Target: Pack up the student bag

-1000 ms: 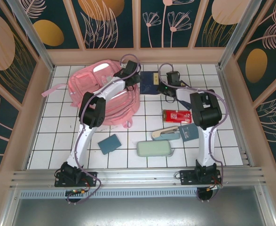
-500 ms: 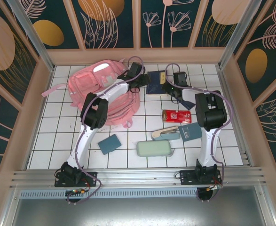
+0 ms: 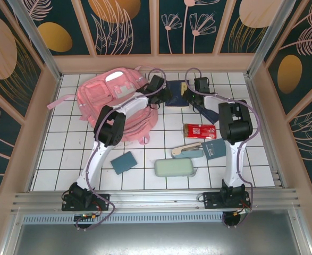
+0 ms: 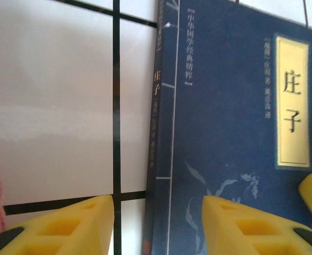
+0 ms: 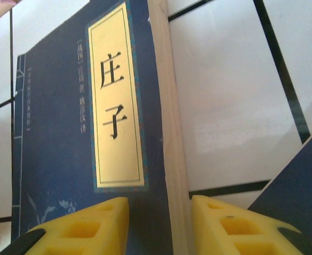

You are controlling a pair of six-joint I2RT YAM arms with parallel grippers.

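Observation:
The student bag point(image 3: 110, 101), a big pink backpack, lies at the back left of the tiled table. Just to its right a dark blue book point(image 3: 177, 94) with a yellow title label lies flat. My left gripper point(image 3: 162, 95) is at the book's left side; in the left wrist view the left gripper point(image 4: 158, 226) stands open, its yellow fingers astride the spine of the book point(image 4: 235, 133). My right gripper point(image 3: 197, 89) is at the book's right side, and this right gripper point(image 5: 161, 226) is open astride the pale page edge of the book point(image 5: 55, 133).
A red box point(image 3: 199, 130), a dark teal booklet point(image 3: 215, 147), a beige and teal case point(image 3: 187, 152), a pale green pencil case point(image 3: 174, 168) and a teal notebook point(image 3: 124, 162) lie nearer the front. A dark blue flat item point(image 3: 209, 113) lies under the right arm.
The left gripper has slid right off the bag to the book's spine. The right gripper has moved back to the book's page edge and its jaws have opened.

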